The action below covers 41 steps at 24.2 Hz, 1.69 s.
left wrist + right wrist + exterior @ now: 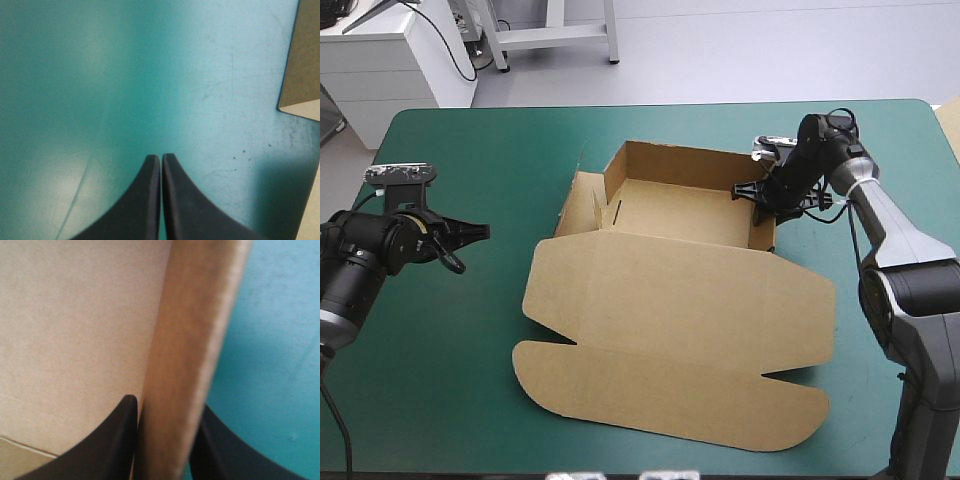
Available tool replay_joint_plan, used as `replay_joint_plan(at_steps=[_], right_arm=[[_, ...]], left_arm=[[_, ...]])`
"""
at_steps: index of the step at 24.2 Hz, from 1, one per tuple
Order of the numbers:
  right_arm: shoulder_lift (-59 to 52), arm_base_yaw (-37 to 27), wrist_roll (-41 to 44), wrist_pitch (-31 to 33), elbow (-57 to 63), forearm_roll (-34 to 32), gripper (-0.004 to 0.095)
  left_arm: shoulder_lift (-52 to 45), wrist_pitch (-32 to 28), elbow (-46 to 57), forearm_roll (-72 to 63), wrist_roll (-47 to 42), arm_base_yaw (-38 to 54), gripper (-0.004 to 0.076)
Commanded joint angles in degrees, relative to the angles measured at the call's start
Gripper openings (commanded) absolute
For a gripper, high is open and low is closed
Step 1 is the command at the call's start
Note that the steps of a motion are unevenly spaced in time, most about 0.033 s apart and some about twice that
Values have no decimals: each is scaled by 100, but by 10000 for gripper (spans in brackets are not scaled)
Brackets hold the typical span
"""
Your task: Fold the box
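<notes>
The brown box (670,330) lies mid-table. Its lid panel is flat toward the front edge, and the tray (680,205) behind it has its back and side walls raised. My right gripper (757,195) is at the tray's right wall. In the right wrist view my right gripper (167,407) is part open around that wall (200,315), one finger inside the tray and one outside. My left gripper (480,232) hovers left of the box, apart from it. In its own view my left gripper (161,157) is shut on nothing over the teal-green cover, with a corner of the box (305,70) ahead and to the side.
A loose side flap (582,205) stands half-raised at the tray's left end. The lid's rounded front flaps (650,400) reach close to the table's front edge. A pale edge (950,118) shows at the table's far right corner.
</notes>
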Motion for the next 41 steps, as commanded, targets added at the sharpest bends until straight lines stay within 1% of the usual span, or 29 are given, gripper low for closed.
replay_joint_plan(at_steps=[1,4,7,10,13,15,17,18,19,20,22,24,26,31,34,36,39,41], right_arm=[[-216,-15,-206,36,-142,138,211],[-216,-15,-317,12,-155,138,-22],[-255,-15,-317,12,-155,141,-18],[-538,-15,-317,-2,-155,141,-19],[-1123,-26,-457,-13,-144,97,-20],[-1506,-26,-483,-27,-90,99,-19],[-1903,-26,-513,-126,90,99,-19],[-2104,-26,-527,-177,223,99,-19],[-2254,-26,-551,-261,357,99,-20],[-2485,-26,-564,-446,608,155,-20],[-2950,-26,-642,-874,1163,471,-20],[-3235,-26,-757,-1194,1512,746,-19],[-3459,-26,-768,-1405,1795,810,-20],[-3692,-26,-822,-1714,2164,995,-21],[-3694,-26,-889,-1802,2206,1084,-21],[-3694,-26,-921,-1889,2206,1115,-19],[-3694,-16,-934,-2026,2206,1129,-19],[-3694,-16,-968,-2150,2206,1154,-20]], left_arm=[[-158,-344,-184,16,-5,6,-8],[-137,-418,-184,2,-5,6,-8],[44,-526,-184,85,13,6,-8],[302,-964,-184,261,-251,33,-8],[608,-1229,-184,-331,-255,463,-6],[692,-1413,-184,-1315,295,885,-6],[702,-1449,-184,-3093,1666,1371,0],[702,-1364,-184,-4190,2563,1601,0],[702,-1227,-184,-4994,3210,1743,-1],[702,-1011,-184,-5621,3688,1827,-1],[705,-608,-184,-6079,4186,1825,-1],[705,-327,-184,-6333,4391,1814,-1],[705,-96,-184,-6640,4622,1814,-1],[705,758,-184,-7780,5454,1814,-1],[694,1103,-184,-8187,5472,1814,-6],[684,1324,-184,-8380,5701,1814,-8],[662,1687,-184,-8572,5701,1814,-8],[635,1795,-184,-8601,5710,1814,-8]])
